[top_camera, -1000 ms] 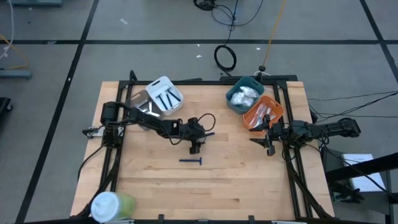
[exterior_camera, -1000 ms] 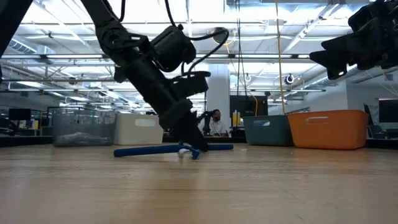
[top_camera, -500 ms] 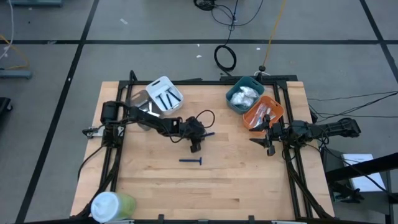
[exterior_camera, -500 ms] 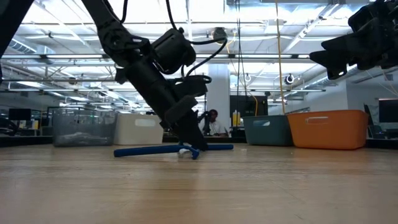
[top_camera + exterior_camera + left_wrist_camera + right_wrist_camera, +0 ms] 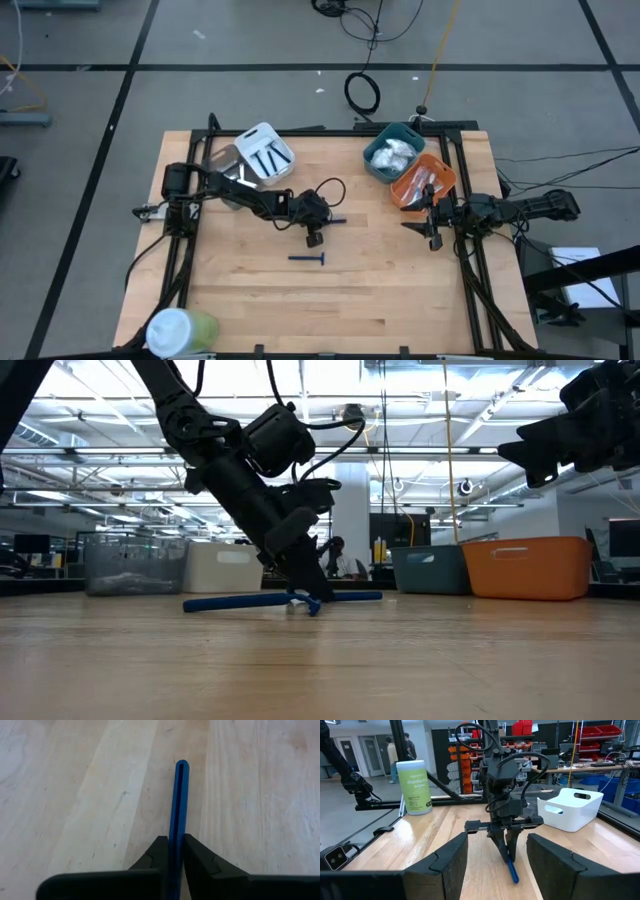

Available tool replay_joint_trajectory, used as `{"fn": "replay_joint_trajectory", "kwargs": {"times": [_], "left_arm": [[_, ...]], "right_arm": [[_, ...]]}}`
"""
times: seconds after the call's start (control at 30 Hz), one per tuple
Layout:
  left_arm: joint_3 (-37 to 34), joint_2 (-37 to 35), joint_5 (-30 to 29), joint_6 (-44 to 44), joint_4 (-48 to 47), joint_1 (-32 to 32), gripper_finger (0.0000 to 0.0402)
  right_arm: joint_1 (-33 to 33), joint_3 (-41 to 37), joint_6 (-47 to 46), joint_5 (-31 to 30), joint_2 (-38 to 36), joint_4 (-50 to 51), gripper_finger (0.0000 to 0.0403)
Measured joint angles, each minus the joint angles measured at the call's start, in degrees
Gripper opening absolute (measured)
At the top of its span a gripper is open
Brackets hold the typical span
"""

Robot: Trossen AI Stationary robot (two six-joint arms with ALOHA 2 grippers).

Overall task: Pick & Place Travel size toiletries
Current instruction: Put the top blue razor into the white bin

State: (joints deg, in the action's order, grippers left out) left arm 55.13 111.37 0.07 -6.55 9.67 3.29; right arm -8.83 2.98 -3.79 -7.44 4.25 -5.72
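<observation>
My left gripper (image 5: pixel 318 224) stands at the middle of the table, slanting down, shut on a dark blue stick (image 5: pixel 179 795). The stick runs from the fingers toward the table's right edge (image 5: pixel 337 219). A second blue stick (image 5: pixel 307 259) with a blue head lies flat on the wood nearer the front edge. My right gripper (image 5: pixel 425 226) waits open above the table's right edge, level, facing the left arm. The right wrist view shows the left gripper (image 5: pixel 506 840) with the stick (image 5: pixel 511 870) below it. My left gripper pinches the dark blue stick between its two fingers (image 5: pixel 160 854). The fingers come slanting down from the table's left side and lie along the stick. The stick's free end (image 5: pixel 182 766) reaches out ahead, on or just above the wood.
At the back left stand a white bin (image 5: pixel 265 152) with dark sticks and a clear bin (image 5: pixel 232 168). A teal bin (image 5: pixel 392 150) and an orange bin (image 5: pixel 424 180) stand at the back right. A green cup (image 5: pixel 180 330) with a white lid stands at the front left corner.
My left gripper has shut on the dark blue stick and rolled a little about its own line, staying where it was. The stick lies about where it lay before.
</observation>
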Motion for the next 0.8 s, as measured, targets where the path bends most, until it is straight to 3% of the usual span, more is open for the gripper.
{"fn": "replay_joint_trajectory", "kwargs": {"times": [0.27, 0.53, 0.8], "left_arm": [[-0.24, -2.58, 0.05, 0.22, -1.99, 0.00, 0.0042], [-0.17, -13.67, -0.22, 0.34, -5.44, 1.12, 0.0030], [-0.29, -26.01, -6.84, -0.56, -11.87, 3.43, 0.0022]], "right_arm": [[-0.01, 0.02, 0.00, 0.00, 0.02, 0.00, 0.0192], [0.01, 0.02, 0.00, 0.00, 0.00, 0.00, 0.0192], [0.00, 0.02, 0.00, -0.02, 0.00, 0.00, 0.0192]]}}
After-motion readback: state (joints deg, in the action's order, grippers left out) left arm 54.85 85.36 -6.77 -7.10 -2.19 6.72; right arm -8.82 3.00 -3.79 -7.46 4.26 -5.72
